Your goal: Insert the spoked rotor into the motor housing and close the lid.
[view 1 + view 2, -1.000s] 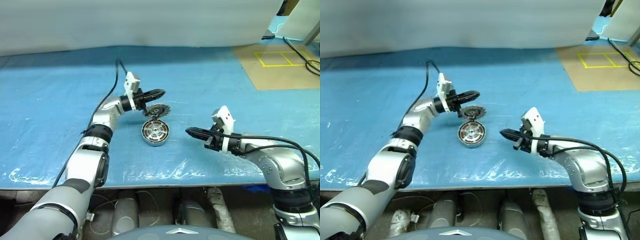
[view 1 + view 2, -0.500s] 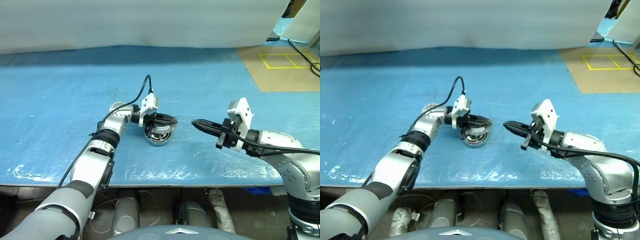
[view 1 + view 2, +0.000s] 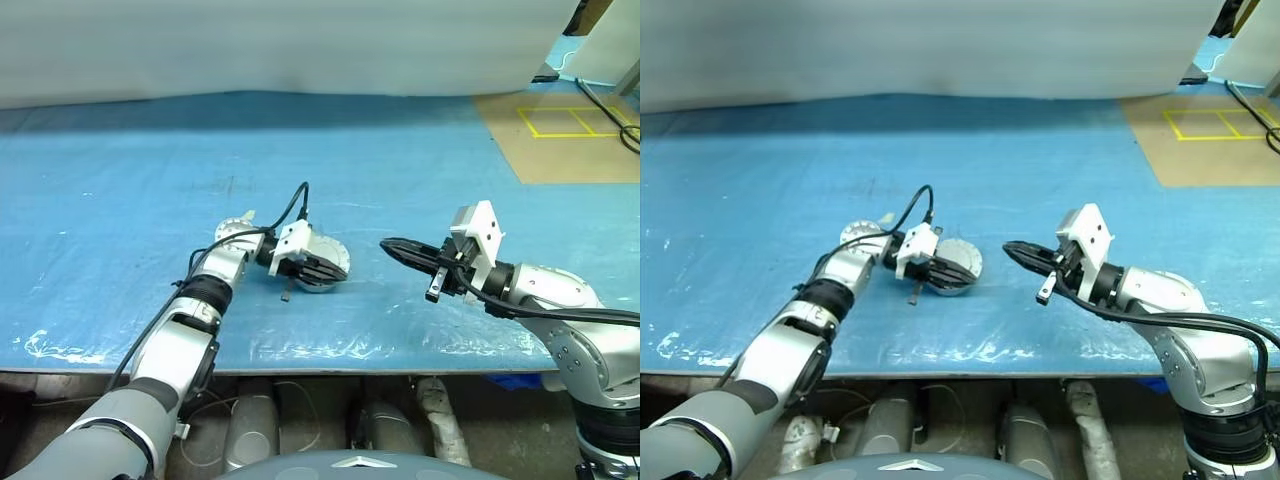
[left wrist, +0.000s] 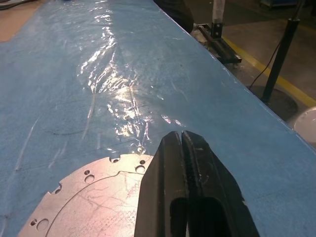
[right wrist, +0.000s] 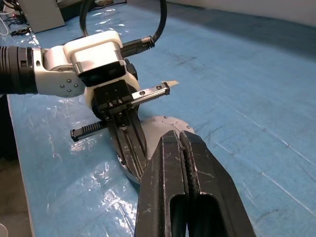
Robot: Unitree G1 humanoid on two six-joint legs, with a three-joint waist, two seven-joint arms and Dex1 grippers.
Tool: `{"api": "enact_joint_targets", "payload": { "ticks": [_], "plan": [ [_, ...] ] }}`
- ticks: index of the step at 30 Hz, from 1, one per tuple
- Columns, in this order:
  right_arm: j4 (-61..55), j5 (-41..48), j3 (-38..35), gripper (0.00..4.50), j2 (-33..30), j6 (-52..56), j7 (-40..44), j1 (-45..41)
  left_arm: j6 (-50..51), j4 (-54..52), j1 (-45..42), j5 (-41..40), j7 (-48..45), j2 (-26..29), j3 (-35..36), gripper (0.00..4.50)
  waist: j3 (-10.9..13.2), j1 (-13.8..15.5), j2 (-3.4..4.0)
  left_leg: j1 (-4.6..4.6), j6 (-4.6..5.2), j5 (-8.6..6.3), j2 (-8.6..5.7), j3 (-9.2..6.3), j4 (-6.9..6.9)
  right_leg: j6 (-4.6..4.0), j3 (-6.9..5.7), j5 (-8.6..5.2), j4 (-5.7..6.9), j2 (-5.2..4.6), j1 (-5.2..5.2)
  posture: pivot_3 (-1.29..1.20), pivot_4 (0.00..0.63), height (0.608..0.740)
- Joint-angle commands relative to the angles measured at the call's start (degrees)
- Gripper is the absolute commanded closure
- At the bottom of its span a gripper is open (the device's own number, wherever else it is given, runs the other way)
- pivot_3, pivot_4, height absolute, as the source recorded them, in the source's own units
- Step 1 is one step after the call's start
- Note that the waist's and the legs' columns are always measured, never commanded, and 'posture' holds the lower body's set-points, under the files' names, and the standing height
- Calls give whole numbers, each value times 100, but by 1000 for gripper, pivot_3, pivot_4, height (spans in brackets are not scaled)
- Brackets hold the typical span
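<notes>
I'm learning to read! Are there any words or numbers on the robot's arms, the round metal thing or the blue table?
No words or numbers can be read.
Lid: only small holes and scratches.
Left gripper and right gripper: no labels.
Blue table: no print.
Floor: yellow lines, no writing.

— Can any writing, label, brand or number be read anywhere?

— No. Nothing legible stands on any surface in these views.

— Any sign or marking at all?

— Just yellow taped squares [image 3: 553, 119] on the brown patch of the table top, far beyond the right claw [image 3: 388, 246]; they carry no letters or digits.
</notes>
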Motion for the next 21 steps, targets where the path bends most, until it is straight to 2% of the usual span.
{"api": "enact_joint_targets", "payload": {
  "ticks": [1,6,11,16,21],
  "plan": [
    [9,-19,0,4500,3,-151,-56,-79,-258,44,75,200,11,132,-133,4407,0,-4,0,1,0,0,0,0,0,0,0,0,-5,0,3,0,150,740],
    [-32,2,114,4500,12,-141,-92,-151,144,-255,86,-238,12,18,74,4407,0,-4,0,1,1,0,-1,1,0,4,0,3,-9,-1,5,0,150,740],
    [1,14,254,4500,-20,-92,-101,-275,1154,-1411,166,-1018,166,78,494,4407,1,-8,1,-5,1,1,-1,1,0,2,-1,3,-10,-1,1,0,150,740],
    [123,134,313,4500,-46,15,-5,-504,2817,-3700,932,-1823,433,771,764,4407,-1,-68,5,-3,1,1,3,4,-11,-1,1,1,-9,2,-6,0,150,740],
    [392,224,566,4500,23,207,129,-886,3580,-5084,2034,-2097,770,1608,1017,4407,0,-180,9,-6,1,1,0,5,-26,-9,0,-3,-15,2,-9,0,150,740]
  ]
}}
